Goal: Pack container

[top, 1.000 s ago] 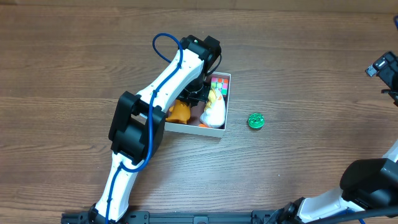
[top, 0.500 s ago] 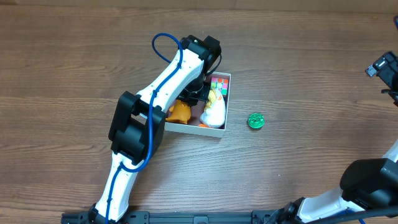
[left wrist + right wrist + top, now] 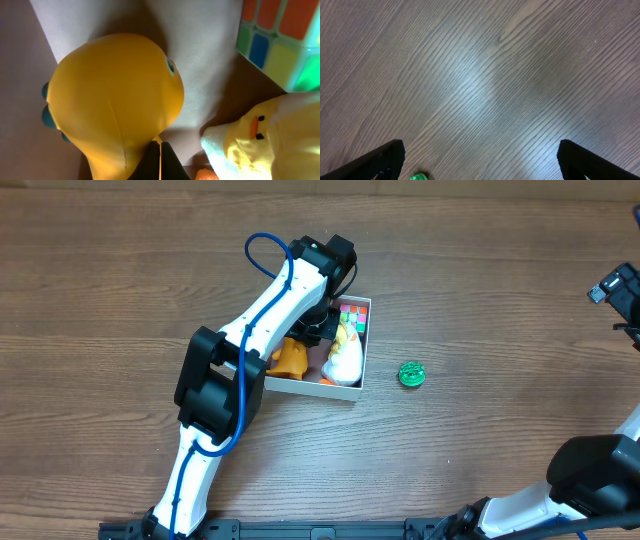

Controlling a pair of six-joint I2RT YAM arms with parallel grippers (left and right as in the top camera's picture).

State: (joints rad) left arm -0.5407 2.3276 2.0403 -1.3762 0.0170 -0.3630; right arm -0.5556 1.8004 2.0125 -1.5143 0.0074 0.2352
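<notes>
The container [image 3: 312,388], a shallow white-walled box, sits mid-table. Inside lie an orange-yellow soft toy [image 3: 290,358], a white and yellow duck plush [image 3: 345,356] and a colourful puzzle cube [image 3: 350,311]. My left gripper [image 3: 318,330] reaches down into the box. The left wrist view shows it [image 3: 160,161] shut, its fingers pinching a thin sliver of the orange toy [image 3: 115,95], with the duck [image 3: 265,140] and cube [image 3: 280,30] to the right. My right gripper [image 3: 480,160] hangs open above bare table at the far right [image 3: 615,285].
A small green round toy [image 3: 411,374] lies on the wooden table right of the container; it peeks in at the bottom left of the right wrist view [image 3: 418,176]. The left arm covers the box's left half from above.
The left gripper's fingers closed the last little bit. Neither arm nor any toy has visibly shifted.
</notes>
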